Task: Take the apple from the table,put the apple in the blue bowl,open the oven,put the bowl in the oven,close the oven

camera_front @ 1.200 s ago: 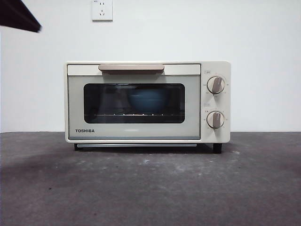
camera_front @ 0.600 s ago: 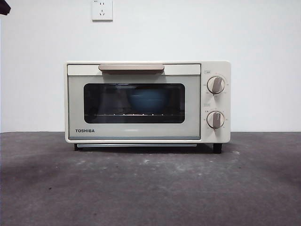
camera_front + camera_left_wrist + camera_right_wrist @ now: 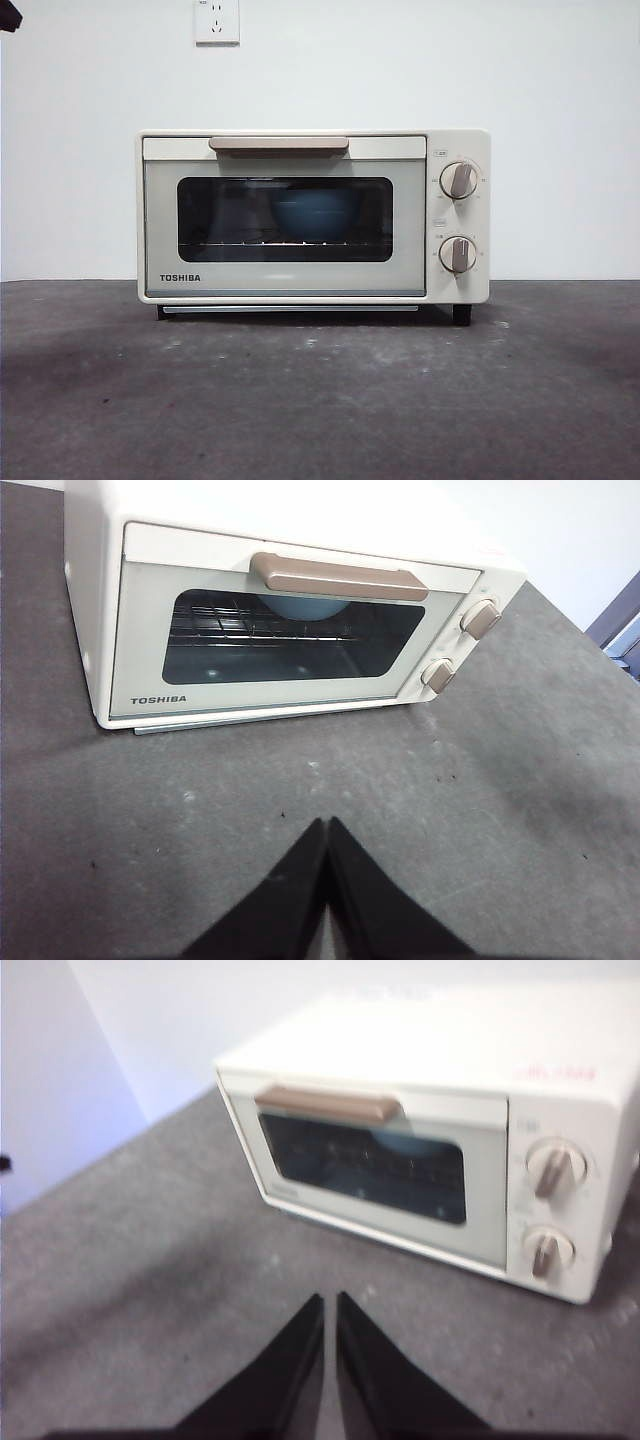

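Note:
The cream-white oven stands on the dark grey table with its door closed. Through the dark window the blue bowl rests on the rack inside; its rim also shows under the handle as the blue bowl. The apple is hidden. My left gripper hovers shut and empty over the table in front of the oven. My right gripper is also shut and empty, back from the oven on its knob side. A black arm tip shows at the top left corner.
A beige bar handle runs across the top of the oven door, and two grey knobs sit on its right panel. A white wall socket is on the wall behind.
The black arm at the top left corner has drawn back almost out of the front view. The oven and bowl have not moved.

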`<state>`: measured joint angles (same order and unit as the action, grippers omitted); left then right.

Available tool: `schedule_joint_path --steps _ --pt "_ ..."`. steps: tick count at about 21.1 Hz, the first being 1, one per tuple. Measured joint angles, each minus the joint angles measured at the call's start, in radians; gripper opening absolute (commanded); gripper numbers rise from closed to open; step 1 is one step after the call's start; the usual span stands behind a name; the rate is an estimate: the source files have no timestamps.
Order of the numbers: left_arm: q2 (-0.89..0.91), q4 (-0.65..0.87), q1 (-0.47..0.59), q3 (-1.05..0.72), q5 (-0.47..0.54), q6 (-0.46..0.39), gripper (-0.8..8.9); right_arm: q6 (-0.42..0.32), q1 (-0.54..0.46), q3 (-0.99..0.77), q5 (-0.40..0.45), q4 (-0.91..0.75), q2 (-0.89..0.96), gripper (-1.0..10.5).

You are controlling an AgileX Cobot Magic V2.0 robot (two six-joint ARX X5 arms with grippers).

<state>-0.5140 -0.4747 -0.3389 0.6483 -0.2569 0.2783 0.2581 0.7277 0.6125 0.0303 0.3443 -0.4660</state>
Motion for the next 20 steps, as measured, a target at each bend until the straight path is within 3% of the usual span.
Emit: schedule_joint_path --steps 13,17,20 --pt "0.0 0.0 0.0 0.0 0.0 0.0 0.07 0.0 0.0 0.0 0.0 -0.066 0.0 0.1" --pt "0.0 0.011 0.001 0.0 0.037 -0.092 0.07 0.0 0.0 0.0 0.0 -0.066 0.0 0.1" --pt "0.014 0.039 0.022 -0.001 0.151 -0.187 0.07 0.0 0.0 0.0 0.0 -0.066 0.0 0.1"
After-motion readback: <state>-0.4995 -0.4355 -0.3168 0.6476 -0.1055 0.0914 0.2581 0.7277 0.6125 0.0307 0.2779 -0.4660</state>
